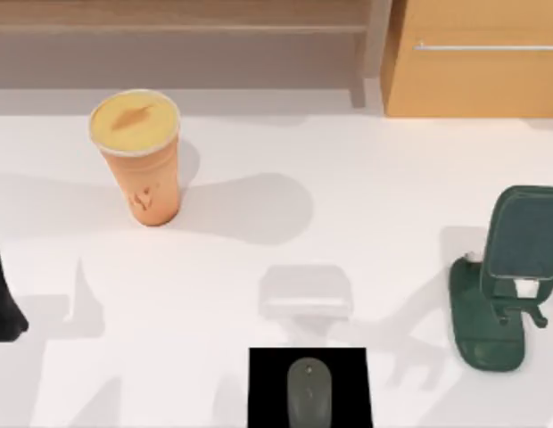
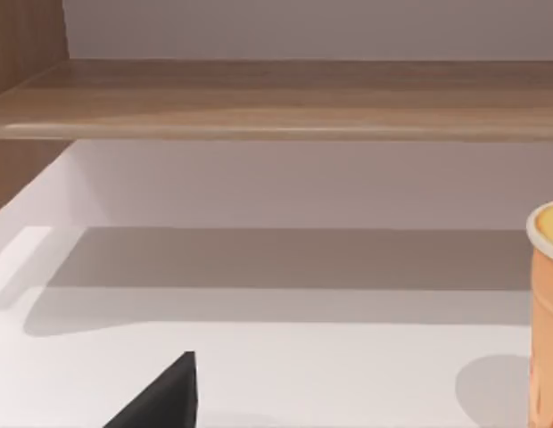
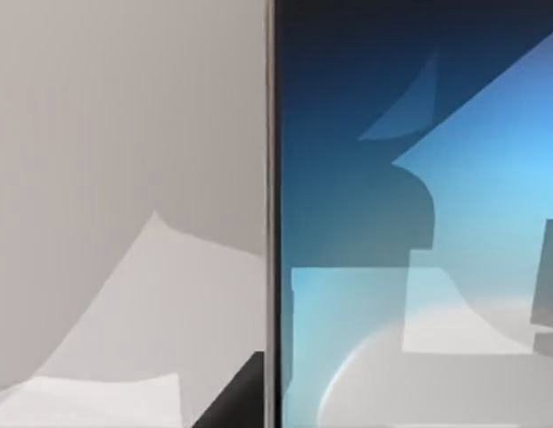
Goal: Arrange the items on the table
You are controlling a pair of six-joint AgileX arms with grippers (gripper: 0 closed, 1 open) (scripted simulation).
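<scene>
cup: the orange cup [image 1: 141, 160] with its yellow lid stands upright in the upper left of the top view, well apart from everything else; its edge also shows at the right side of the left wrist view. Tall and narrow, so I judge it easy to tip; probably light, with thin walls that could give under a hard squeeze. Best taken around the body below the lid, from the side.

mouse: the grey mouse [image 1: 309, 390] lies on the black pad [image 1: 268, 392] at the bottom centre of the top view. Rigid and light, with a smooth rounded back that may slip; the long flanks look like the place to pinch.

phone: the right wrist view has the phone [image 3: 419, 214] very close, its blue screen upright-edged against the pale tabletop [image 3: 125, 178]. Stiff, thin, with a slick and fragile glass face; hold it by the narrow edges, not the screen.

stand: the dark green stand [image 1: 504, 285] sits at the right edge of the top view, tilted back; whether the phone rests in it I cannot tell.

left arm: a dark part [image 1: 2, 294] at the left edge of the top view, parked.

claws: neither claw's grip can be told, spread or pressed together.

cabinet: the wooden cabinet [image 1: 473, 53] fills the upper right.
</scene>
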